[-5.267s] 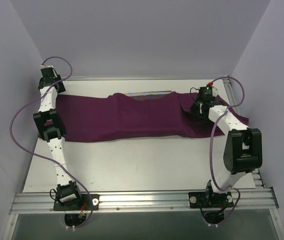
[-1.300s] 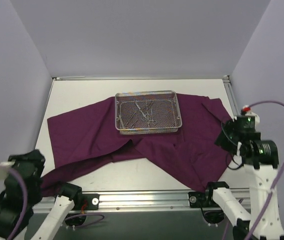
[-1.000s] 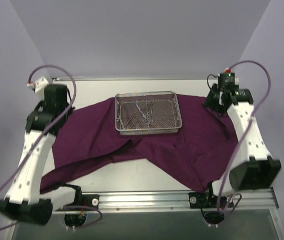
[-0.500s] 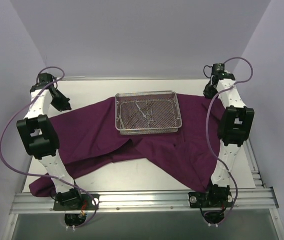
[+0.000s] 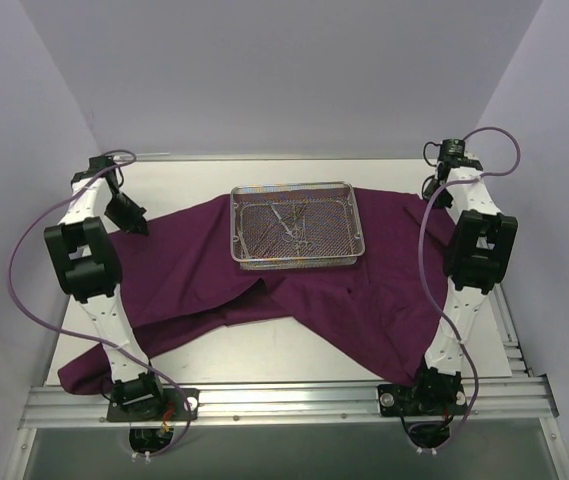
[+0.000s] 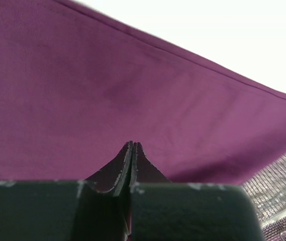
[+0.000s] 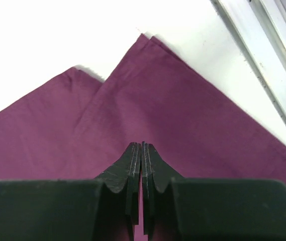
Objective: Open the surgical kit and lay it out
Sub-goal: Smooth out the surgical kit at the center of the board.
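Two arms rose from bases at 6 o'clock, both stretched far and elbows raised. One cloth wrap [image 5: 194,270] lay spread open on the table [image 5: 264,345], with a corner trailing to the near edge at 7 o'clock. One wire-mesh tray [image 5: 294,263] sat on the wrap toward 12 o'clock, holding slim metal instruments [image 5: 289,225], perhaps four, too tangled to count. Left gripper [image 5: 136,226] angled down at the wrap's 10 o'clock edge, jaws pressed together. Right gripper [image 5: 432,190] was over the 2 o'clock corner, jaws likewise pressed together.
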`<state>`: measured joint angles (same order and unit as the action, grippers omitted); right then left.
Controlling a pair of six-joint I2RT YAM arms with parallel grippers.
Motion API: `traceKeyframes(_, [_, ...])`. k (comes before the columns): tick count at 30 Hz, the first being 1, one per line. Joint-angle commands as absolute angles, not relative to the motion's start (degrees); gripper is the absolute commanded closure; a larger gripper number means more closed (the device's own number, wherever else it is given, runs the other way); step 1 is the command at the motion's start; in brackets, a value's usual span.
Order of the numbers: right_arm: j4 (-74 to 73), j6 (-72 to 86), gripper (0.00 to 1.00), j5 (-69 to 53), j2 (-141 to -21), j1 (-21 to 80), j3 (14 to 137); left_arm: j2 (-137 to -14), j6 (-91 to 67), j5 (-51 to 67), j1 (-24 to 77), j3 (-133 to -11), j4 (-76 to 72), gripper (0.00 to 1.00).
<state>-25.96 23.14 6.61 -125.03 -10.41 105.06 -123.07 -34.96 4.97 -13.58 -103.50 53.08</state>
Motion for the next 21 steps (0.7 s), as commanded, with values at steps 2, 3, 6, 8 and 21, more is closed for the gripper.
traceKeyframes(2, [-22.8,20.6,1.0,7.6,-126.3,-11.5,104.3,-127.3,-36.3,2.0,-13.8,-108.6,59.0,0.98])
traceKeyframes(3, [-22.5,20.7,1.0,7.7,-126.7,-11.7,104.4,-127.6,-36.3,2.2,-13.9,-108.6,58.9,0.98])
traceKeyframes(6, [-22.1,21.0,1.0,8.2,-128.3,-12.3,104.8,-129.7,-36.0,3.4,-13.8,-109.9,58.8,0.98])
traceKeyframes(8, [-21.9,21.1,1.0,8.4,-129.5,-12.8,104.7,-130.8,-35.7,3.3,-13.8,-111.4,59.4,0.98])
traceKeyframes(21, [-23.5,19.7,1.0,9.6,-139.9,-14.4,111.8,-151.2,-35.3,1.1,-15.6,-138.7,72.0,0.98])
